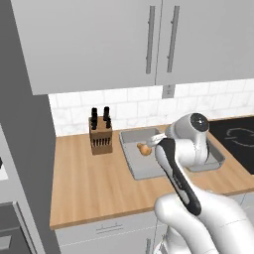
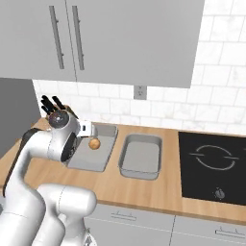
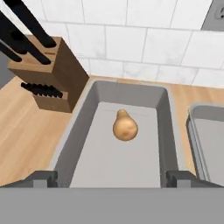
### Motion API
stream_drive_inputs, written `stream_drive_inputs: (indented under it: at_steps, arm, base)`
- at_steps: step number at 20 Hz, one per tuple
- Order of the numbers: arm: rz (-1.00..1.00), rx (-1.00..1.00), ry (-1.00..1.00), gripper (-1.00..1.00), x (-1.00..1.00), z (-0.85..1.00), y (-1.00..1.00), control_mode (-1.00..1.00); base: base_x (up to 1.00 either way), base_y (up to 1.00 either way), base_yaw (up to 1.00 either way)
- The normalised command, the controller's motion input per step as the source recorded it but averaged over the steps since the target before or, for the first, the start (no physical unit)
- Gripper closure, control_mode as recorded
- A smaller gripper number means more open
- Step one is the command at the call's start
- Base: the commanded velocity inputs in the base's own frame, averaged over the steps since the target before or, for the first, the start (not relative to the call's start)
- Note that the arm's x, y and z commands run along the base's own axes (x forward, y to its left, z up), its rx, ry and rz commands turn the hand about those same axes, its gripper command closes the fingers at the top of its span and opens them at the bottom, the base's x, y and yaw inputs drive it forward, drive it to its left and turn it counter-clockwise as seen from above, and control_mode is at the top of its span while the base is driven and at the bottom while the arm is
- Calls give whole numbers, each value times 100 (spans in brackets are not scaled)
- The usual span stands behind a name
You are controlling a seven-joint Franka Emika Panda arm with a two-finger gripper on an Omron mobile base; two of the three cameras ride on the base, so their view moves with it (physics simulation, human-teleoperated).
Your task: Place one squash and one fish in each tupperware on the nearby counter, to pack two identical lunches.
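One squash [image 3: 125,127] lay in the tupperware [image 3: 164,101] below our released end effector [image 3: 111,178]; the neighbouring tub [image 2: 140,155] sat empty, no fish packed.

The counter [image 2: 144,185] is a long light-brown wooden worktop that runs along the white tiled wall. On it stand two grey tubs side by side, close but apart: the left tupperware [image 3: 74,144] and the right tupperware [image 2: 140,171]. A wooden knife block [image 1: 101,136] with black handles stands on the wood just to the left of the left tub, near the wall. A black cooktop [image 2: 214,168] is set into the counter on the right of the tubs.
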Motion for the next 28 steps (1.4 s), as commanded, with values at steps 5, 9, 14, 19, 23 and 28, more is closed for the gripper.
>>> stream_drive_inputs:
  at_steps: [5,9,14,19,23,28]
  arm:
    - [0,0,2,-100,-100,98,-1,-100]
    - [0,0,-5,-100,-100,66,0,-100]
    - [0,0,-18,-100,-100,9,-10,-100]
    - [0,0,-21,-100,-100,-7,-6,-100]
    - [0,0,-3,-100,-25,-6,-1,100]
    - [0,0,0,-100,0,0,0,100]
  base:
    - [0,0,0]
    - [0,0,0]
    - [0,0,0]
    - [0,0,0]
    - [-75,0,1]
    - [-100,22,23]
